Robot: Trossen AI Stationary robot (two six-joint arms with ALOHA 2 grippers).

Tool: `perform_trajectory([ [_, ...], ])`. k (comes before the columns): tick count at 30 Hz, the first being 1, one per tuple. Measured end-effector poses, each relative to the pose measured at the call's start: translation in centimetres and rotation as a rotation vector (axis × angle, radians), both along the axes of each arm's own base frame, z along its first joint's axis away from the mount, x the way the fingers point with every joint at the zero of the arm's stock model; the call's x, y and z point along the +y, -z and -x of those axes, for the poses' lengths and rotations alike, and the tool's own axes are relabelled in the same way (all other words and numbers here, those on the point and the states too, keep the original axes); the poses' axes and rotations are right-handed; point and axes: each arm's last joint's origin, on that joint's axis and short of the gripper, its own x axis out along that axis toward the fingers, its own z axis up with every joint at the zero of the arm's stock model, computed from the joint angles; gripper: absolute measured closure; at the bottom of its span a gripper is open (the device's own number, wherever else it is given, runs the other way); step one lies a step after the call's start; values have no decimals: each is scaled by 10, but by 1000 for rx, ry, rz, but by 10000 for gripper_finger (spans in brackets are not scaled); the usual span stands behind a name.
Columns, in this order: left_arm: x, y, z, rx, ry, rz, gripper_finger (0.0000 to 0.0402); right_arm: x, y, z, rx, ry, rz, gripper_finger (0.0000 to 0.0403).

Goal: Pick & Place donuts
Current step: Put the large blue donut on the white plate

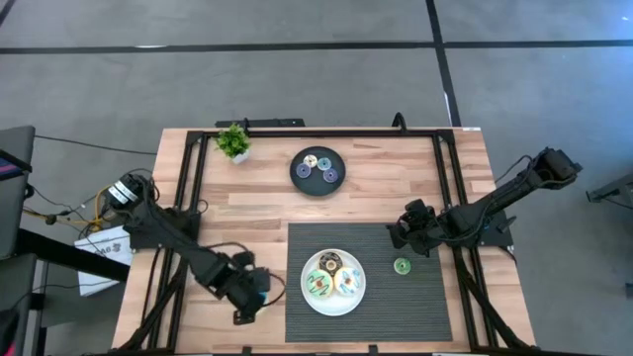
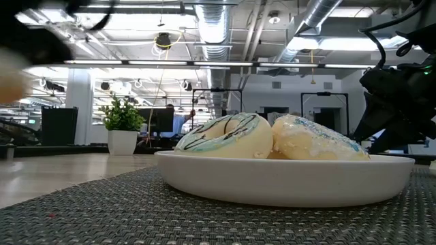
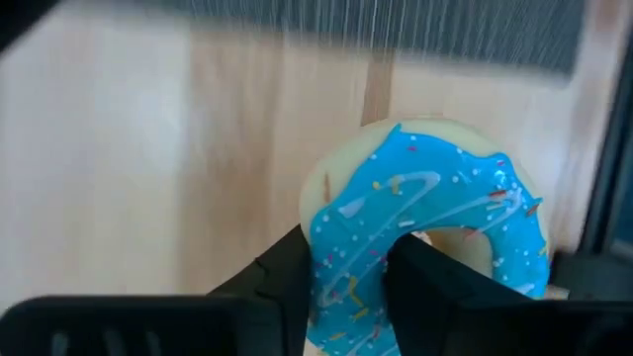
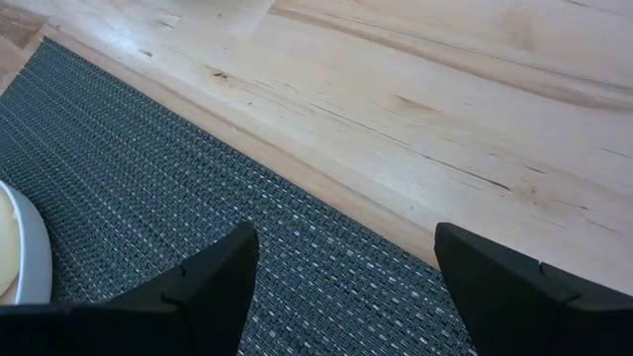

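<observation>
1. We judge the step in hand to be carrying the blue donut (image 3: 425, 232) to the white plate (image 1: 332, 306) — lift it clear of the mat's edge first, then lower it into whatever room the three donuts there leave.
2. The left gripper (image 1: 253, 289) sits low near the table's front edge, just left of the mat (image 1: 415, 297), its jaws clenched on the blue donut's ring.
3. The right gripper (image 1: 404, 229) waits over the mat's back right part, jaws released and holding nothing — a small green donut (image 1: 402, 265) lies near it.
</observation>
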Motion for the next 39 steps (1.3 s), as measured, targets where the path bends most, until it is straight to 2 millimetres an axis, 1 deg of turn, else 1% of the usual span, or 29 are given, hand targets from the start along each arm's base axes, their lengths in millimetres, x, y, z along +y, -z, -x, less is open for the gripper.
perform_trajectory([
  [3, 4, -29, -19, -115, 61, -62, 305, 0, 0, 0, 0, 0, 0, 106],
  [6, 6, -58, -37, -281, 118, -149, 306, 0, 0, 0, 0, 0, 0, 106],
  [8, 6, -74, -47, -391, 146, -211, 306, 0, 0, 0, 0, -1, 0, 106],
  [10, 7, -83, -54, -476, 178, -264, 306, 0, 0, 0, 0, -1, 0, 106],
  [13, 9, -89, -64, -568, 204, -308, 306, 0, 0, 0, 0, -1, 1, 106],
  [15, 10, -88, -76, -623, 208, -316, 306, 0, 0, 0, 0, -1, 1, 106],
  [18, 7, -77, -97, -677, 267, -331, 306, 0, 0, 0, 1, 0, 2, 106],
  [21, -1, -67, -120, -677, 330, -361, 306, 0, 0, 0, 0, 0, 2, 106],
  [23, -5, -62, -135, -637, 356, -393, 306, 0, 0, 0, 0, 0, 1, 106],
  [26, -10, -55, -152, -518, 386, -444, 306, 0, 0, 0, 0, 0, 2, 106],
  [29, -14, -48, -170, -415, 375, -524, 306, 0, 0, 0, 0, 0, 2, 106],
  [32, -17, -35, -189, -342, 363, -598, 306, 0, 0, 0, 3, 0, 3, 106],
  [36, -21, -16, -209, -266, 334, -611, 306, 0, 0, 0, 1, 0, 2, 106],
  [39, -24, -3, -215, -198, 307, -605, 306, 0, 0, 0, 1, 0, 2, 106],
])
